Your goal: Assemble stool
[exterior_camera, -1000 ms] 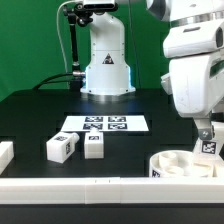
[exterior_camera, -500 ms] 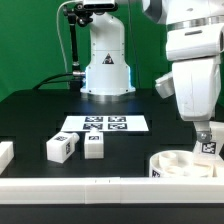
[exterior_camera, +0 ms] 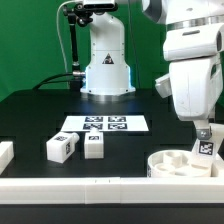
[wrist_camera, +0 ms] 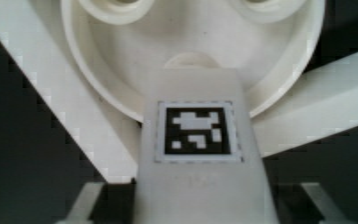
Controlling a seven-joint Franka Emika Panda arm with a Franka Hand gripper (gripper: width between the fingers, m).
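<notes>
My gripper is shut on a white stool leg with a tag and holds it upright over the round white seat at the exterior view's lower right. In the wrist view the tagged leg runs between my fingers, and the seat's hollowed underside lies right behind it. I cannot tell whether the leg's lower end touches the seat. Two more tagged legs lie on the black table left of centre. Another white part sits at the far left edge.
The marker board lies flat at the table's middle. The arm's white base stands behind it. A long white border rail runs along the front edge, close to the seat.
My gripper and the held leg have shifted very slightly toward the exterior view's left over the seat. The loose legs have not moved.
</notes>
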